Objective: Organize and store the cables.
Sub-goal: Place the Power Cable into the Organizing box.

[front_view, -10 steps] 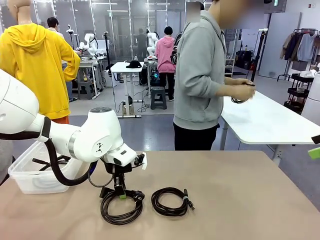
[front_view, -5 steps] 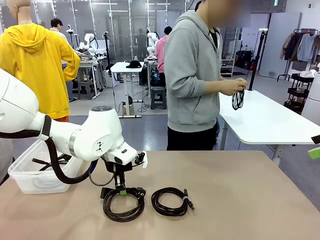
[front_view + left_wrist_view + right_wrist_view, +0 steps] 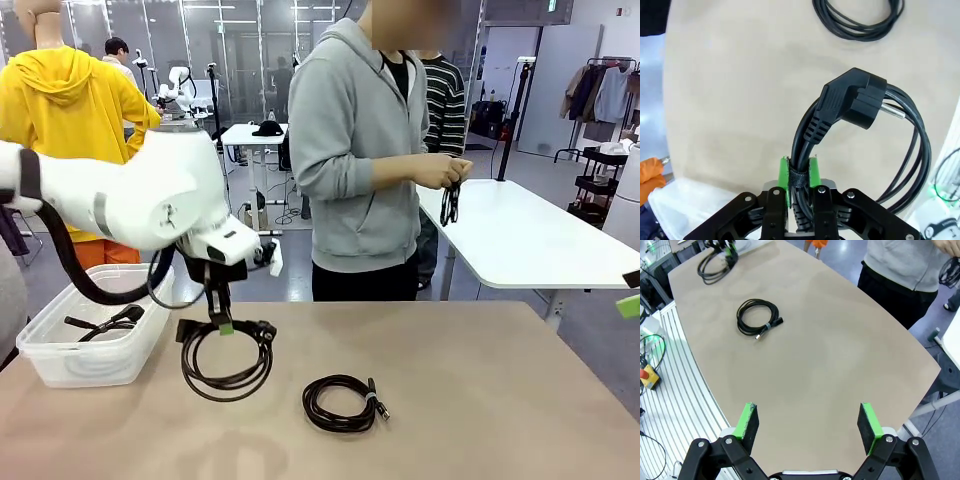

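From the front, the left arm's claw (image 3: 222, 326) is clenched on a coiled black power cable (image 3: 228, 385) at the top of its loops. The coil hangs below the green pads, and its lower loops look to be just clear of the tan counter (image 3: 480, 400). Beside it, nearer the middle, a second coiled black cable (image 3: 372, 400) lies flat on the counter, apart from the held one. At the counter's left end stands a clear plastic bin (image 3: 80, 365) with more black cable inside. Across from us, a person in a grey hoodie holds another black coil (image 3: 450, 205) in both hands (image 3: 445, 170).

In the left wrist view, we see the claw (image 3: 799, 175) shut tight around the bunched strands of the held cable (image 3: 917, 150), right at a black strap. The angled black plug (image 3: 855, 97) with its metal pin sticks out above the fingers. The lying coil (image 3: 860, 35) sits at the top edge.

In the right wrist view, the right claw (image 3: 808, 410) stands spread wide above the counter (image 3: 840, 355), gripping nothing and touching nothing. The lying coil (image 3: 765, 329) is well ahead of it. The left claw (image 3: 730, 250) and its held cable (image 3: 715, 275) are farther off at the top left. The person's coil (image 3: 950, 275) shows at the right edge.
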Robot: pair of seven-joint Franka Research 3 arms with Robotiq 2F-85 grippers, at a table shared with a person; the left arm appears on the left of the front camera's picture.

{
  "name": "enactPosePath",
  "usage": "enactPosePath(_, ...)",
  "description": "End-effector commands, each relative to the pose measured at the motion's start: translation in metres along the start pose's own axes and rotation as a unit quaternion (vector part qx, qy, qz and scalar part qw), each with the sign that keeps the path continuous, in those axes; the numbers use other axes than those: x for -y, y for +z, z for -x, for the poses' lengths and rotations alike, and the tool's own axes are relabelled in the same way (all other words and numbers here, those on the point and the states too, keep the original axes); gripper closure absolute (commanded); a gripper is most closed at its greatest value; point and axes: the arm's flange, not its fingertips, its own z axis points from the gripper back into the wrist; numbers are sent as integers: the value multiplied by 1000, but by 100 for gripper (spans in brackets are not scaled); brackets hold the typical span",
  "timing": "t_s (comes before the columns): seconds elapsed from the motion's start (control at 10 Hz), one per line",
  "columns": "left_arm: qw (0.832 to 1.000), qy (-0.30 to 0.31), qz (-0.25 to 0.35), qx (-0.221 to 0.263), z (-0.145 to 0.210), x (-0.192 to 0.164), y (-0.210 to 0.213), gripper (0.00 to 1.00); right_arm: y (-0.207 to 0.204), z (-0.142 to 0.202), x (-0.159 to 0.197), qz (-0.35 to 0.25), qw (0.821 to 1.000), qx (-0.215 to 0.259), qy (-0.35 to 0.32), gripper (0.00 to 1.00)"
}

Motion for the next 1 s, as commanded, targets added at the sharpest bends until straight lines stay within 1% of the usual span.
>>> enactPosePath(0.0,1000,-12,7,2,3,6,22,100,2,0,-2,0,1000,-9,-7,0)
enactPosePath(0.1,1000,0,0,0,0,0,0,100,2,0,-2,0,1000,-9,-7,0)
enactPosePath(0.6,1000,0,0,0,0,0,0,100,2,0,-2,0,1000,-9,-7,0)
enactPosePath(0.7,1000,-1,12,-6,1,2,-7,82,2,0,-2,0,1000,-9,-7,0)
enactPosePath(0.8,1000,-17,-14,16,23,-14,21,82,2,0,-2,0,1000,-9,-7,0)
enactPosePath(0.9,999,-33,25,16,59,-27,39,82,2,0,-2,0,1000,-9,-7,0)
